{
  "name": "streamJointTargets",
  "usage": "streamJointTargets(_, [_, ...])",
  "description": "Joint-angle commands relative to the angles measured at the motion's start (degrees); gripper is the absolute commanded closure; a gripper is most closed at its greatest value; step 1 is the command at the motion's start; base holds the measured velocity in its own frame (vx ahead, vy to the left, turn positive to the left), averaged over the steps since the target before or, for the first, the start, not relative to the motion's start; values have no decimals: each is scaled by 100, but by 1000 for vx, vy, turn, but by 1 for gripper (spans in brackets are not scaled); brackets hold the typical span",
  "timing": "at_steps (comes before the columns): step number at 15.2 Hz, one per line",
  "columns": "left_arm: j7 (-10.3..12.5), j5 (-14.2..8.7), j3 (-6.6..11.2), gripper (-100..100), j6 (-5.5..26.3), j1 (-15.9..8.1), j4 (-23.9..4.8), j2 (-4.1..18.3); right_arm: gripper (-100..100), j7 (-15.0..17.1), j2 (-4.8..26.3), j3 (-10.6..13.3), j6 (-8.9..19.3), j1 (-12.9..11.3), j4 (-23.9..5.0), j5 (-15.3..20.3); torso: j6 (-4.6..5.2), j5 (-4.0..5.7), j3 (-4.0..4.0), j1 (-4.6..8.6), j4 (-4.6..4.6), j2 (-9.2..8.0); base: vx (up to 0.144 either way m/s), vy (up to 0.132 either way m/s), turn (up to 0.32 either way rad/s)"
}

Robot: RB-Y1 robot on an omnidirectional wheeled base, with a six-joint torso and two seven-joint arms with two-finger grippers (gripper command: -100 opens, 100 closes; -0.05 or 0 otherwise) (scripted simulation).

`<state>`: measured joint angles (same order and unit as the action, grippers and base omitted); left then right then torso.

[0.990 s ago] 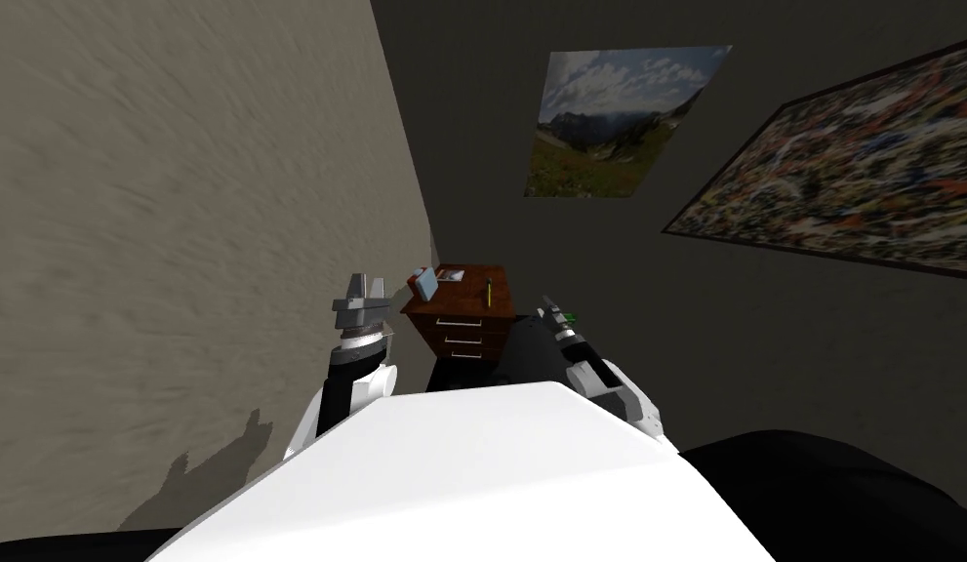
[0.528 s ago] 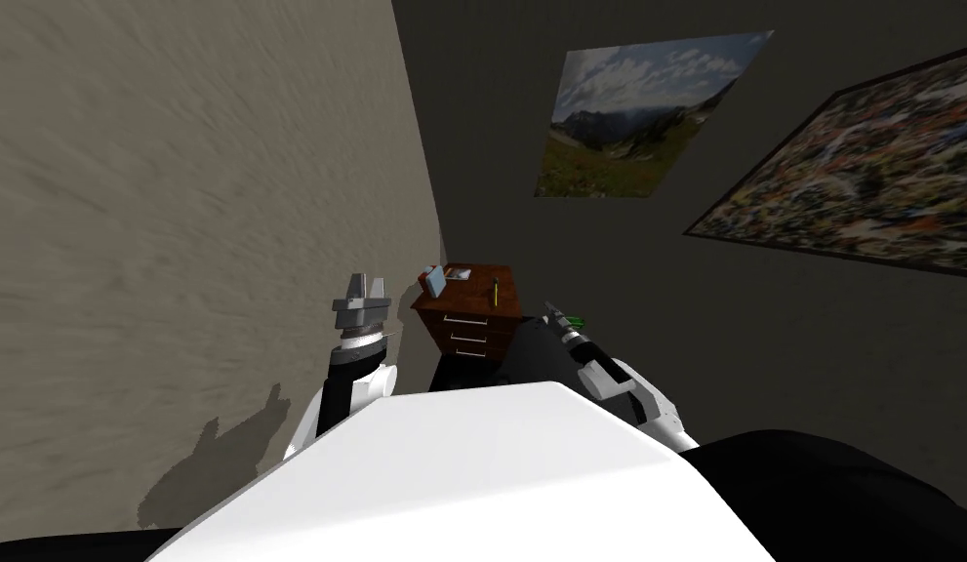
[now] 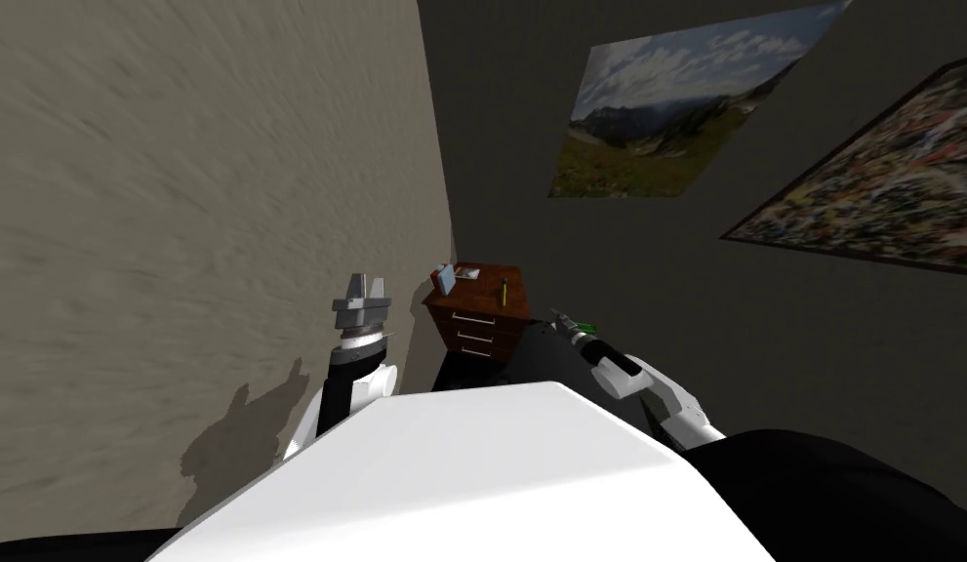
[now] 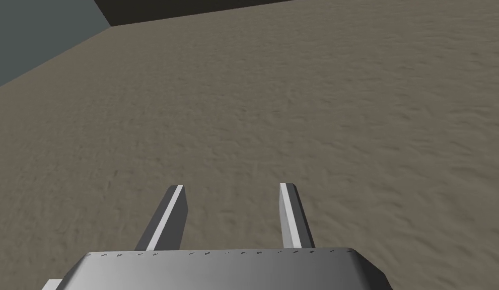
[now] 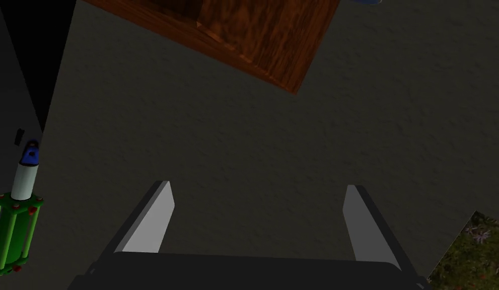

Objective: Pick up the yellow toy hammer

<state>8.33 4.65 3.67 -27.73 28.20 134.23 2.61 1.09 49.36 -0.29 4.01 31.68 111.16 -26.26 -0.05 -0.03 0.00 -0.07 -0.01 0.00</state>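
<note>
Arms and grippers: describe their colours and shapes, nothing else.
Both arms have white shells with dark joints and dark forearm sections: left arm, right arm. The left gripper has a grey box body, and the right gripper has a dark one. Each carries two thin, blade-like, light grey fingers.

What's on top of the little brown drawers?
On the brown wooden three-drawer chest lie a thin yellow toy hammer, a blue-grey block and a flat pale thing. Shut drawers hide their insides.
</note>
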Motion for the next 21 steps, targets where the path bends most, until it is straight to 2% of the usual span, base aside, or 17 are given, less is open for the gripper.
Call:
streamJointTargets(1, [0,0,0,0,0,0,0,0,-100,-16,210,12,83,9,-63,-63,0,0,0,0,0,0,-1,18,85])
streamJointTargets(2, [0,0,0,0,0,1,0,0,-100,-40,402,10,325,27,-177,-277,4,1,0,2,0,0,-3,27,189])
streamJointTargets(4, [0,0,0,0,0,0,0,0,-100,-40,571,10,325,27,-177,-277,0,1,0,1,0,0,-2,22,149])
streamJointTargets(5, [0,0,0,0,0,1,0,0,-100,-63,751,12,538,43,-284,-494,4,1,0,2,0,0,1,23,208])
streamJointTargets(7, [0,0,0,0,0,0,0,0,-100,-63,928,12,563,43,-284,-494,0,0,-1,1,0,2,2,19,152])
streamJointTargets(8, [0,0,1,0,0,1,0,0,-100,-85,1104,17,794,57,-386,-711,4,1,-1,3,0,2,5,26,245])
streamJointTargets(10, [0,0,0,0,0,0,0,0,-100,-85,1281,17,794,57,-386,-711,0,1,-3,1,1,5,5,19,166])
streamJointTargets(11, [0,0,1,0,0,1,0,0,-100,-106,1444,27,1019,70,-481,-929,4,1,-2,2,1,3,5,21,226])
streamJointTargets(13, [0,0,0,0,0,0,0,0,-100,-106,1628,27,1019,70,-481,-929,0,1,-3,2,1,5,8,16,165])
streamJointTargets(14, [0,0,1,0,0,1,0,0,-100,-126,1796,41,1236,81,-569,-1147,4,1,-3,4,1,5,9,20,245])
streamJointTargets(15, [0,0,0,0,0,0,0,0,-100,-126,1947,41,1236,81,-569,-1147,-2,0,-3,2,1,6,9,18,280])
streamJointTargets(16, [0,0,0,0,0,0,0,0,-100,-126,1969,41,1236,81,-569,-1147,-1,0,-4,2,1,6,7,8,101])
streamJointTargets(17, [0,0,1,0,0,1,0,0,-100,-144,2151,60,1446,92,-649,-1362,4,1,-3,3,1,5,10,16,253])
streamJointTargets(19, [0,0,0,0,0,0,0,0,-100,-144,2301,60,1446,92,-649,-1362,-1,1,-4,2,2,7,11,10,190])
streamJointTargets(20, [0,0,1,0,0,1,0,0,-100,-161,2475,83,1646,101,-722,-1576,4,1,-4,5,1,6,10,12,243])
streamJointTargets(21, [0,0,0,0,0,0,0,0,-100,-161,2604,83,1646,101,-722,-1576,-2,1,-4,4,1,6,12,10,267])
